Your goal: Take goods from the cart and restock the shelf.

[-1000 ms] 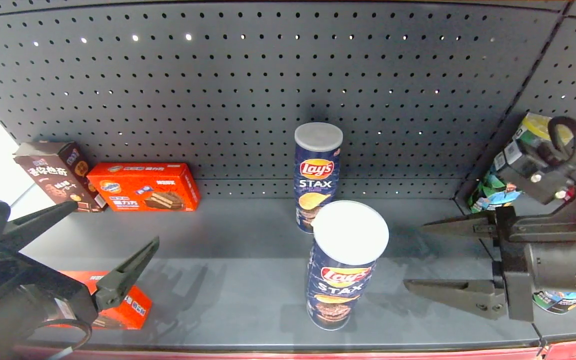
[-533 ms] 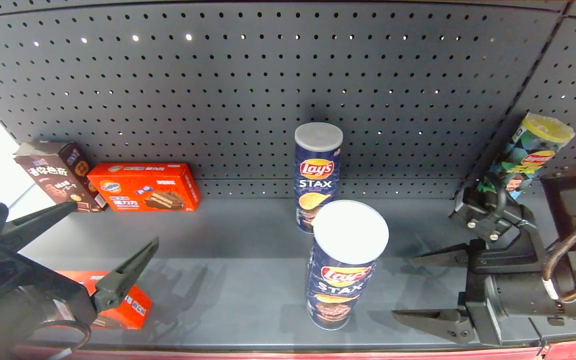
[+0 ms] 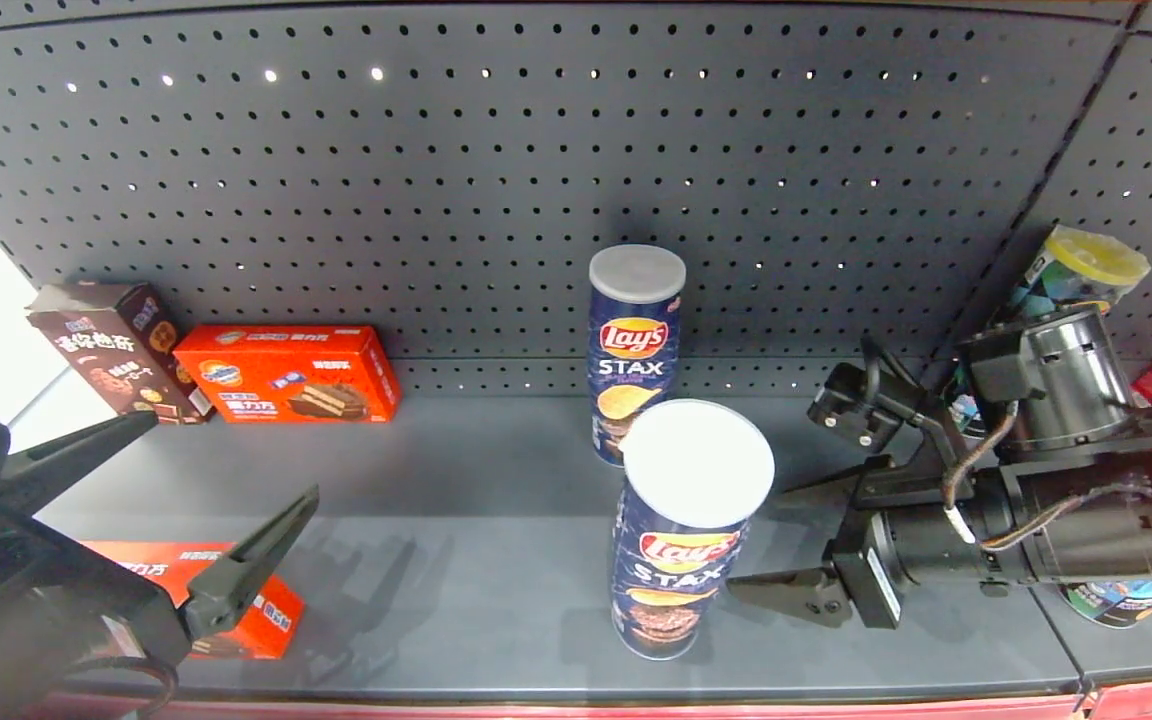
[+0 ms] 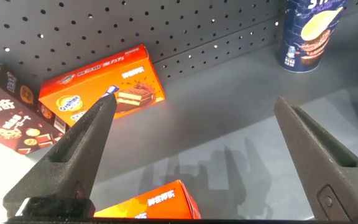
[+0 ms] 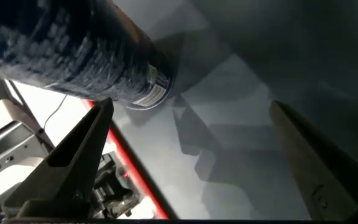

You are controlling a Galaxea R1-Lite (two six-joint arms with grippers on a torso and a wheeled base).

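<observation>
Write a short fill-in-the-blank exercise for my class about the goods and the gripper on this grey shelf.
1. The tall dark blue cylindrical front chip can and the rear chip can both stand ____ on the grey metal shelf.
2. The right gripper, beside the front chip can, is ____.
3. The flat orange cardboard box by the perforated back wall lies next to a ____ cardboard box.
Missing words: upright; open; brown.
</observation>
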